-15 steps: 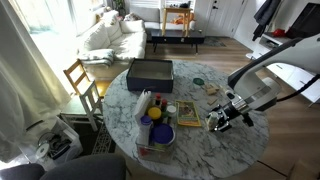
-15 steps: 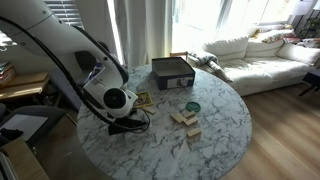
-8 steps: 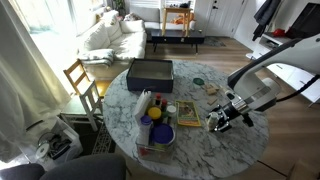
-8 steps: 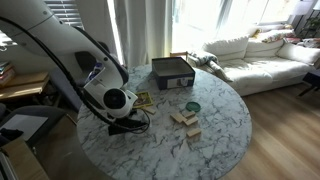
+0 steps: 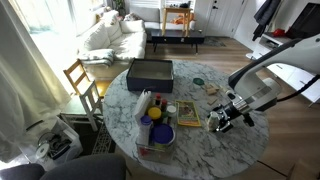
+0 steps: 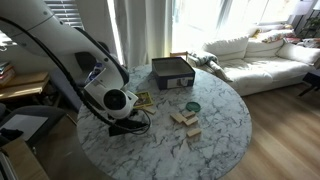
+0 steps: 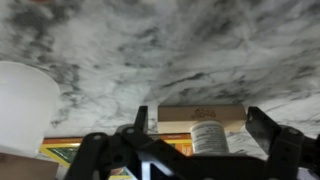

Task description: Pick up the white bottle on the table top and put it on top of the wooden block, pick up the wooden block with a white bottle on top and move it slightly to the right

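Here, low in the wrist view, the end effector (image 7: 200,112) has its fingers apart flanking the wooden block (image 7: 228,117) on the table (image 7: 160,50), the white bottle (image 7: 208,139) at its lower edge; nothing is clamped.

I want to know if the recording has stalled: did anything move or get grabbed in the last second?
The gripper's fingers opened wider. The gripper is low over the table in the same spot as before, the wooden block lies between its fingers in the wrist view, and the things on the table are where they were.

Grey-veined white marble table top (image 5: 205,150); dark box (image 5: 150,72).
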You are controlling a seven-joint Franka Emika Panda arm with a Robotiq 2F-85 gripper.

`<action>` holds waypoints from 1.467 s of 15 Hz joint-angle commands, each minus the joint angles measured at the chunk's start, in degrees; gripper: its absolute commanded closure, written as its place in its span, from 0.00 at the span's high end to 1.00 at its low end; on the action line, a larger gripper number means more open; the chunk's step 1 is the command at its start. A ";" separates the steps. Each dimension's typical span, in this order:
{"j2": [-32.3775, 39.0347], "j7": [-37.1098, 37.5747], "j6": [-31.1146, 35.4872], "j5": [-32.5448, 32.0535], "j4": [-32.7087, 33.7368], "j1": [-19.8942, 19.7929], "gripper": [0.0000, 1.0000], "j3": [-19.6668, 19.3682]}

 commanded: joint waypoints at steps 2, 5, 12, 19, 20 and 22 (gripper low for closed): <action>-0.57 -1.26 -0.19 -0.91 -0.80 0.59 0.99 -2.17; -2.57 0.91 -1.00 -6.79 -2.64 0.34 1.00 -4.02; -11.80 16.74 -0.91 -31.37 -7.28 -0.26 1.00 -9.35; -22.94 45.48 -8.83 -59.06 -5.78 -0.36 1.00 -9.09; -24.03 49.05 -11.12 -60.80 -4.84 -0.31 1.00 -8.60; -25.68 55.24 -15.07 -62.44 -2.93 0.24 1.00 -7.45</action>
